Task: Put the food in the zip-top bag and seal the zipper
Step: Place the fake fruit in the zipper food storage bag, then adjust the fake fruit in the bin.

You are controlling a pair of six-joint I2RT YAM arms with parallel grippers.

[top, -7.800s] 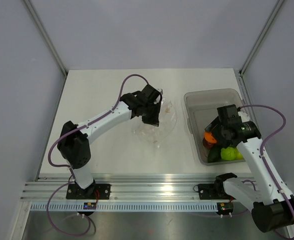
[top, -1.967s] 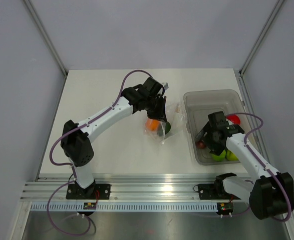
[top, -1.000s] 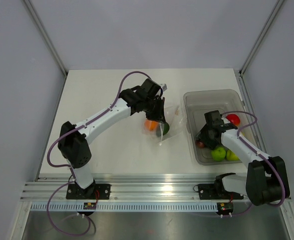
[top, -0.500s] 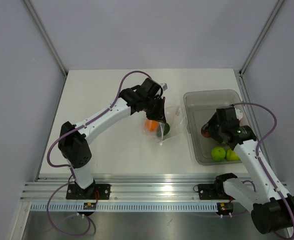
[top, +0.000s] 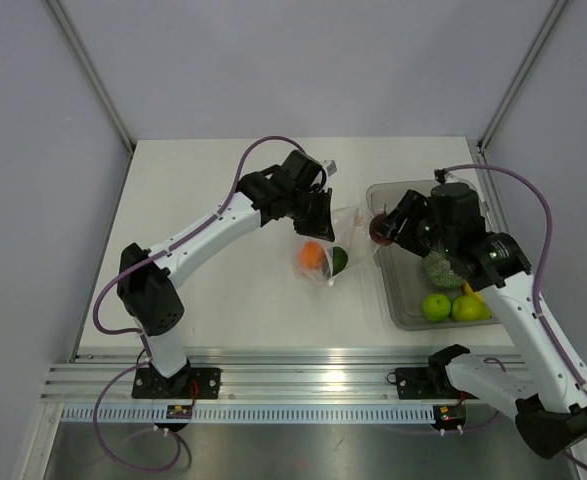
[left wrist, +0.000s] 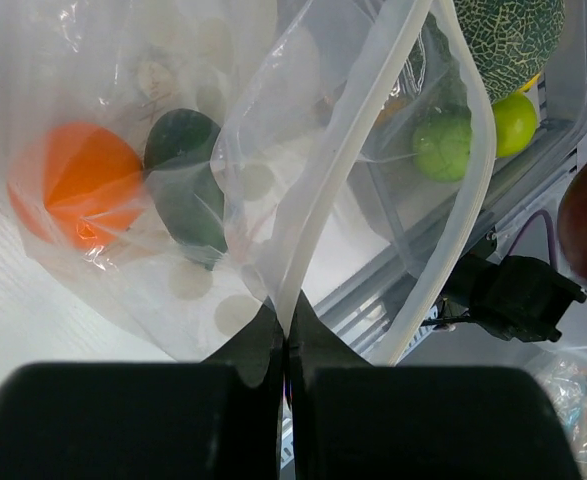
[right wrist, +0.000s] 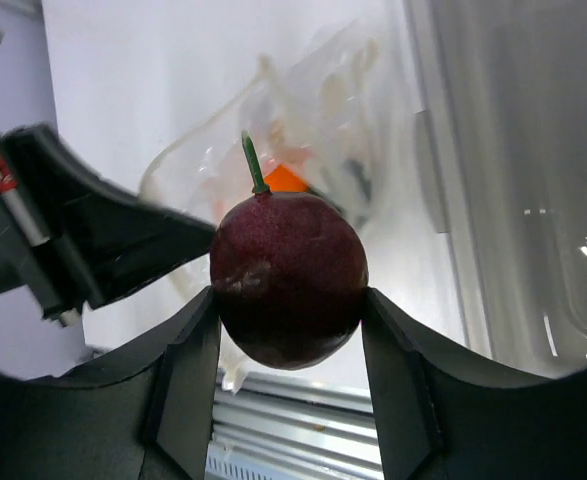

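My left gripper [top: 320,213] is shut on the zipper rim [left wrist: 345,150] of the polka-dot zip-top bag [top: 328,248] and holds its mouth open. An orange [top: 311,255] and a dark green round [top: 337,260] lie inside the bag; both also show in the left wrist view, the orange [left wrist: 71,195] left of the green round [left wrist: 188,180]. My right gripper [top: 384,227] is shut on a dark red plum [right wrist: 288,278] with a green stem, held above the tub's left wall, just right of the bag. A netted melon [top: 440,267] and two green rounds [top: 436,306] lie in the tub.
The grey translucent tub [top: 420,190] stands at the right of the white table [top: 193,200], close to the bag. Metal rails [top: 293,360] run along the near edge. Grey walls enclose the table.
My right gripper has lifted the plum out of the tub and carried it left toward the bag's mouth. My left gripper keeps holding the bag rim.
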